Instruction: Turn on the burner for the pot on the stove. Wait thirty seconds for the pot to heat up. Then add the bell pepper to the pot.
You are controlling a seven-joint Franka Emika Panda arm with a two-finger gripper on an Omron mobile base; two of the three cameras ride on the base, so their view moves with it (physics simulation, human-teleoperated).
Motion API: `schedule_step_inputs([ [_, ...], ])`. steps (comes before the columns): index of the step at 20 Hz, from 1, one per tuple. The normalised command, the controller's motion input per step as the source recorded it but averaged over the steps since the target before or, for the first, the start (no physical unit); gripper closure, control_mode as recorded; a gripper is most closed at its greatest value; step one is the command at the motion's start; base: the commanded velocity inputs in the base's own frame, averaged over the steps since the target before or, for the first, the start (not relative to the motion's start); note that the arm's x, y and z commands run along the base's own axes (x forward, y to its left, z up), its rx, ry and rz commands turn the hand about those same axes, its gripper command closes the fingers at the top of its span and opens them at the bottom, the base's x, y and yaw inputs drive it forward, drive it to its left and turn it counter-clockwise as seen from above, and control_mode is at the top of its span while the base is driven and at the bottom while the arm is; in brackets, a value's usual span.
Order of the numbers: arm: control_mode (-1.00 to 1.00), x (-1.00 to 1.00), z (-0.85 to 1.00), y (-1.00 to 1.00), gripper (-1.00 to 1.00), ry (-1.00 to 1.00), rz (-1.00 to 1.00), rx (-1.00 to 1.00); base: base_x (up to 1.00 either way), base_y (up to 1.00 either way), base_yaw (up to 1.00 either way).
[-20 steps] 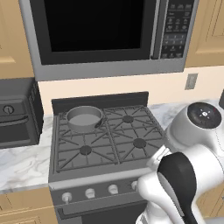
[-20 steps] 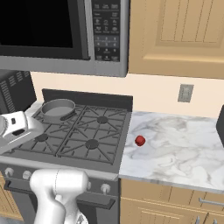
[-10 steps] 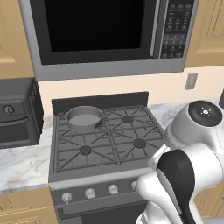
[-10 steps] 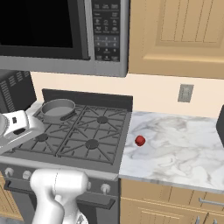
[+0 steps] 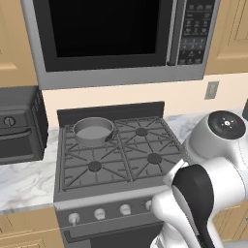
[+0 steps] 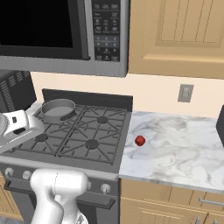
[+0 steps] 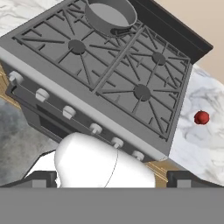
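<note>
Pot [image 5: 93, 131] is sitting on the stove's [image 5: 111, 160] back left burner. Gripper [image 7: 111, 177] is hanging wide open, holding nothing. Turning the wrong knob [image 5: 99, 213] might leave the pot cold.

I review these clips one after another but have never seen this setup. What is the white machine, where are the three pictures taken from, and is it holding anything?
It is a white robot arm on a drivable base in a rendered kitchen. Two cameras ride behind it, left and right; the third sits on its hand, looking down along the gripper, whose jaws are open and hold nothing. Ahead is the stove, with the pot on its back left burner. The bell pepper lies on the marble counter to the right of the stove. A microwave hangs above.
</note>
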Motion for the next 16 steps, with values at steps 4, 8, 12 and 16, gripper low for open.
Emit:
schedule_step_inputs([
  [4,-1.00,0.00,0.00,0.00,-1.00,0.00,0.00,0.00,0.00,0.00,0.00],
  [8,-1.00,0.00,0.00,0.00,-1.00,0.00,0.00,0.00,0.00,0.00,0.00],
  [12,-1.00,0.00,0.00,0.00,-1.00,0.00,0.00,0.00,0.00,0.00,0.00],
  [16,-1.00,0.00,0.00,0.00,-1.00,0.00,0.00,0.00,0.00,0.00,0.00],
])
